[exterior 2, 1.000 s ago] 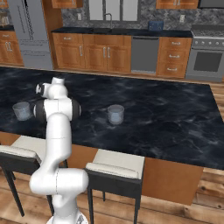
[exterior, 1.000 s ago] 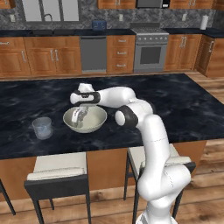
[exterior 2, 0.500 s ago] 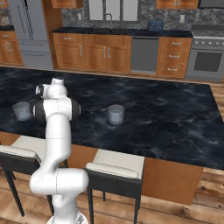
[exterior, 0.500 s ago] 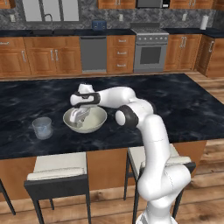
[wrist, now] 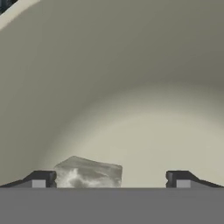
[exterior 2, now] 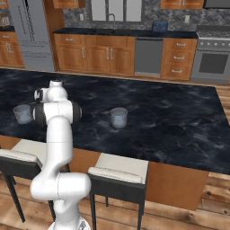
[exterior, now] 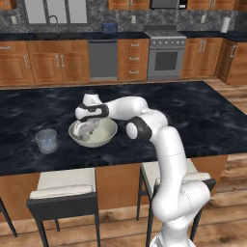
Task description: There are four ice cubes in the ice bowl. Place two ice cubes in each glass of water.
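Released pincer (wrist: pixel 110 179) sits inside the ice bowl (wrist: pixel 131 87); it should center over the ice cube (wrist: pixel 89 171) beside its left tip before clenching.

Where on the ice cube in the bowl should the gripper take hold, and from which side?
Grip the ice cube across its two opposite flat side faces, coming straight down from above: it lies on the ice bowl floor between the open gripper fingers, nearer one.

dark marble counter (exterior: pixel 202 125) w/ two stools (exterior: pixel 62 185) in front; oven (exterior: pixel 166 60), dishwasher (exterior: pixel 103 59) behind.
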